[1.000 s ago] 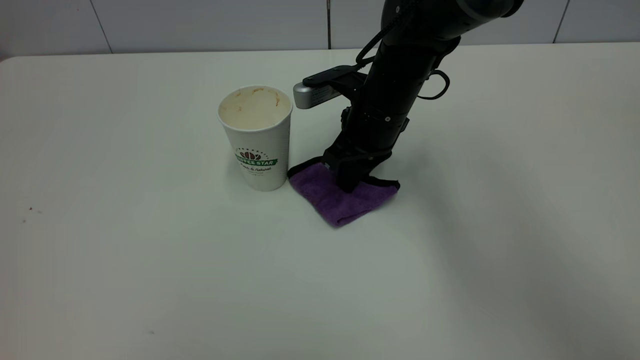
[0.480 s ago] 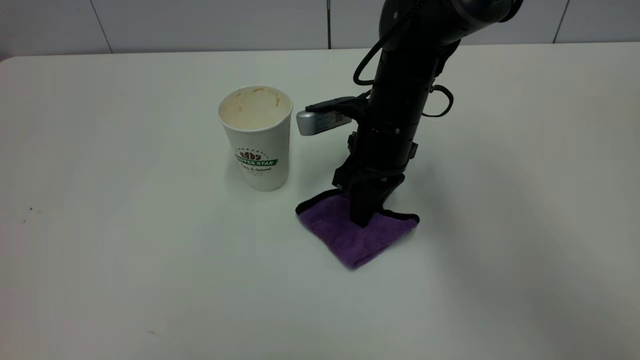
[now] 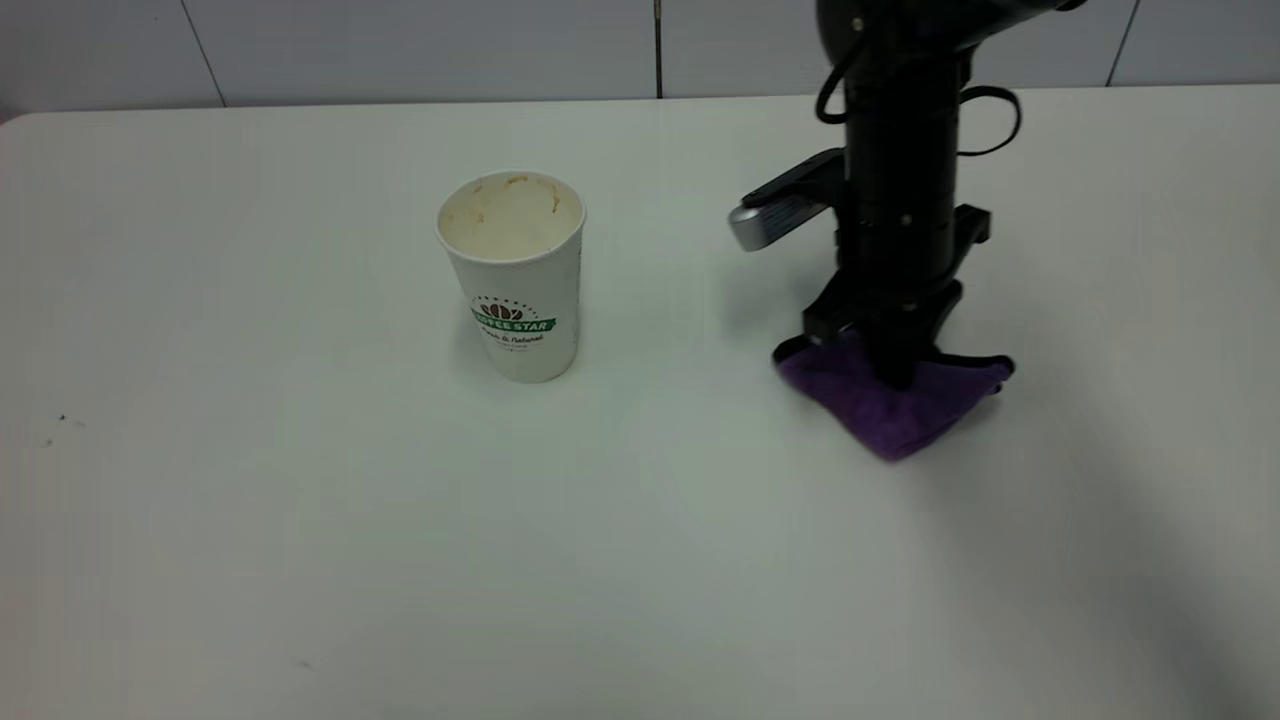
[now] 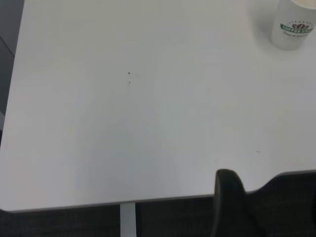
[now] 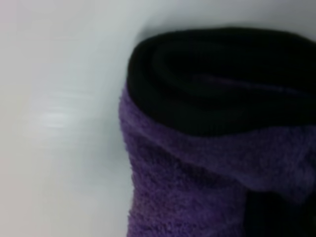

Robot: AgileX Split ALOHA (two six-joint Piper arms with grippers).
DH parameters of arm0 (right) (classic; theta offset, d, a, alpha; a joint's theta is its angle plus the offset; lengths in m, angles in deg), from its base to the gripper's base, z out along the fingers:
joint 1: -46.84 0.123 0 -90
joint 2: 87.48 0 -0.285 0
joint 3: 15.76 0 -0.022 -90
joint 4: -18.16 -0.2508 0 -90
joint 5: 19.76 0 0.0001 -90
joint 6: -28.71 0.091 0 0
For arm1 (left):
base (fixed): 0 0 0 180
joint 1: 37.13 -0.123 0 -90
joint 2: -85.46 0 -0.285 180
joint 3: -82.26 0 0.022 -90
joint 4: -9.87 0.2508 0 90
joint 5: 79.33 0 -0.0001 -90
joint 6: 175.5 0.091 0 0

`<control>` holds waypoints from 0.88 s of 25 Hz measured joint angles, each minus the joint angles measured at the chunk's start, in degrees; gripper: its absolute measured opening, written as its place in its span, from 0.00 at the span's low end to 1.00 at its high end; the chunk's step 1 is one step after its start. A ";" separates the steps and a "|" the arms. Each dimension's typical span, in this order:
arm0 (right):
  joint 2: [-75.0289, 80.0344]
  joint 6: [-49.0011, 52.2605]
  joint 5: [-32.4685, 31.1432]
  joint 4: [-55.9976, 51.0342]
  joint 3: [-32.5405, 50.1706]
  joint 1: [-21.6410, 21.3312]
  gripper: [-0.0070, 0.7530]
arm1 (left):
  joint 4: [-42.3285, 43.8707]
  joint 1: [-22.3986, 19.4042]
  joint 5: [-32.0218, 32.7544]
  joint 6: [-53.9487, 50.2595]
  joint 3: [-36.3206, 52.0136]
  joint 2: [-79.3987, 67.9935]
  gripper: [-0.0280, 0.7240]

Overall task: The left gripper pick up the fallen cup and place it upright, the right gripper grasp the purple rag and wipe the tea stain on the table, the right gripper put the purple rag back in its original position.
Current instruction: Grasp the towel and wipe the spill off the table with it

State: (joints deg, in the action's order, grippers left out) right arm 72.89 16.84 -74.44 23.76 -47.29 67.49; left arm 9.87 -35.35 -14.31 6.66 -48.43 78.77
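The white paper cup [image 3: 512, 285] with a green logo stands upright left of centre on the table; it also shows in the left wrist view [image 4: 292, 28]. My right gripper [image 3: 893, 368] points straight down and is shut on the purple rag [image 3: 885, 405], which rests bunched on the table far to the right of the cup. In the right wrist view the rag [image 5: 173, 187] fills the right part of the picture, with its black edge rolled over. I see no tea stain on the table. My left arm is out of the exterior view; its wrist view shows part of it beyond the table's front edge.
The white table [image 3: 300, 520] runs to a tiled wall at the back. A few tiny dark specks [image 3: 60, 420] lie near its left edge, and they also show in the left wrist view [image 4: 129, 74]. The table's front edge [image 4: 98, 203] shows in the left wrist view.
My right gripper has dragged the purple rag from right beside the cup, first toward the front, then far to the right. The cup has not moved.
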 joint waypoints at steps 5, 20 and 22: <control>-0.06 0.31 0.37 -0.40 0.00 -7.52 0.08 | 0.00 0.00 0.00 0.00 0.00 0.00 0.61; -0.37 -9.94 0.41 -14.74 0.00 -15.75 0.33 | 0.00 -0.05 0.00 0.14 0.00 0.00 0.61; -0.93 -10.96 -0.12 -15.36 0.13 -15.69 0.45 | 0.00 -0.05 0.00 0.14 0.00 0.00 0.61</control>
State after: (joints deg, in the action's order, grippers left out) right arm 71.96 5.88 -74.56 8.41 -47.17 51.80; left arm 9.87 -35.40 -14.31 6.80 -48.43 78.77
